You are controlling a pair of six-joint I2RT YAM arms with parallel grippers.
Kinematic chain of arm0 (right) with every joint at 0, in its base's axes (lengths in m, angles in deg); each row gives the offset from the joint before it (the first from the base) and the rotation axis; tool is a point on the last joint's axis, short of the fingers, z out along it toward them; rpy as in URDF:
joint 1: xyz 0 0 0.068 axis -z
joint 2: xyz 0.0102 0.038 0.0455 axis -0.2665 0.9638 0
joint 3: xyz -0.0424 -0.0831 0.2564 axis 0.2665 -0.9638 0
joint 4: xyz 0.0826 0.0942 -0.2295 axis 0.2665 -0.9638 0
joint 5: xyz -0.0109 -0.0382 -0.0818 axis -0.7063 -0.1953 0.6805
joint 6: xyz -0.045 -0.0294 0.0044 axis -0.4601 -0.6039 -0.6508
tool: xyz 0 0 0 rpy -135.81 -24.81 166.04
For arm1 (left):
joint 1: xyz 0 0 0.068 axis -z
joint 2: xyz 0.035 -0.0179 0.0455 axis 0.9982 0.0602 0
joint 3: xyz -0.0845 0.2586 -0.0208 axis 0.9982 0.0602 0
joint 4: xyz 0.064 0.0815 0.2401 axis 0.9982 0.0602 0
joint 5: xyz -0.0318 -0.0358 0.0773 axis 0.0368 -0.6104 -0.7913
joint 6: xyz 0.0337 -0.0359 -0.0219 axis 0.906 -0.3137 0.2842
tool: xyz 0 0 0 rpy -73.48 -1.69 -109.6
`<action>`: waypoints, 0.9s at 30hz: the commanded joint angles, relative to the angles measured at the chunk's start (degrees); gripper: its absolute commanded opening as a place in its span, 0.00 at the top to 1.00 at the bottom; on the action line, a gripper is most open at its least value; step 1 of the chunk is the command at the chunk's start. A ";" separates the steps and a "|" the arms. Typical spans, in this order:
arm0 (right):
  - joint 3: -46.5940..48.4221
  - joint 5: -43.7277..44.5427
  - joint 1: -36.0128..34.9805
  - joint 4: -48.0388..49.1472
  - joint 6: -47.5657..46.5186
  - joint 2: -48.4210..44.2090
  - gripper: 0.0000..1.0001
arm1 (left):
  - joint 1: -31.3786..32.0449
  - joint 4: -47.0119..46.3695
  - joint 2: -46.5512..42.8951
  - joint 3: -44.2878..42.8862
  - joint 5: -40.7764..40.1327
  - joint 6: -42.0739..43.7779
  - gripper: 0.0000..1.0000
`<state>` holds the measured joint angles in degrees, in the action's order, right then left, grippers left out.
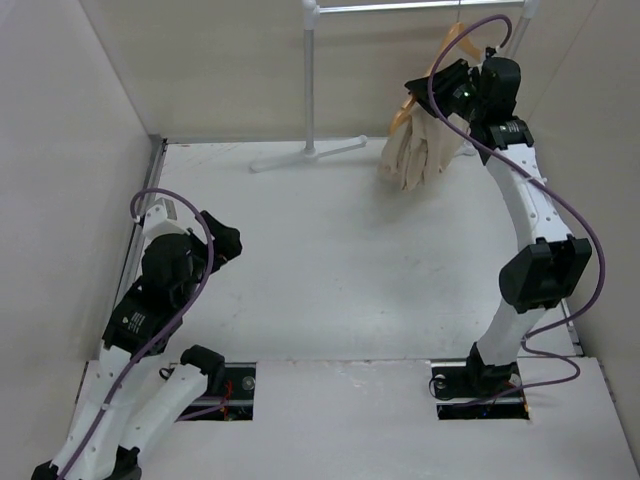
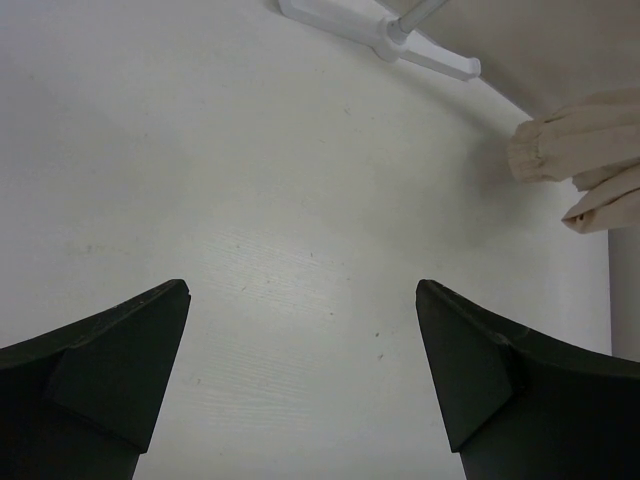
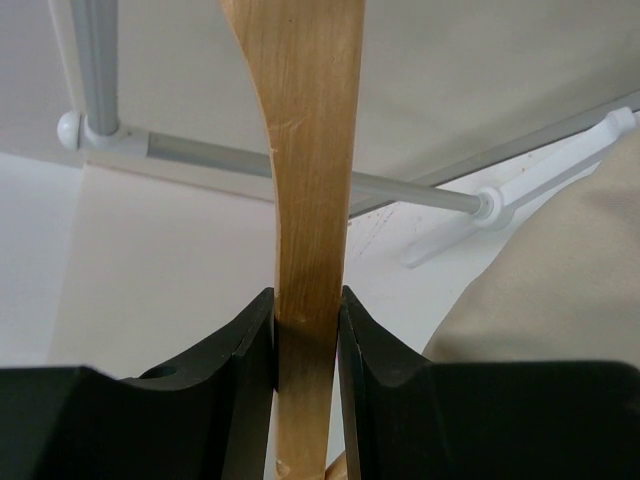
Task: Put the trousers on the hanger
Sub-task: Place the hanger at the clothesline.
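The beige trousers [image 1: 418, 152] hang folded over the wooden hanger [image 1: 452, 42] at the back right, under the white rack's top rail. My right gripper [image 1: 443, 88] is shut on the hanger; in the right wrist view the wooden arm [image 3: 308, 200] is pinched between both black fingers [image 3: 250, 340], with trouser cloth [image 3: 560, 290] at the right. My left gripper [image 1: 228, 243] is open and empty, well above the table at the left. In the left wrist view its fingers [image 2: 110, 360] stand wide apart and the trousers' hem [image 2: 580, 150] shows far right.
The white clothes rack has a post [image 1: 310, 80] and foot [image 1: 305, 155] at the back middle; its foot also shows in the left wrist view [image 2: 380, 35]. White walls close in at left, back and right. Two cut-outs hold the arm bases [image 1: 480, 385].
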<state>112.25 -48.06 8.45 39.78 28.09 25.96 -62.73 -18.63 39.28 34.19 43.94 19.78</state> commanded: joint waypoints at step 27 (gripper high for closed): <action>2.33 -2.23 4.24 6.92 -1.61 -0.18 0.18 | -8.92 -0.27 0.30 4.88 8.97 -1.51 0.00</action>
<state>114.65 -50.25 12.12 41.77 27.54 32.08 -70.91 -18.41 38.91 38.67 52.61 18.49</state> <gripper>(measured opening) 0.787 0.997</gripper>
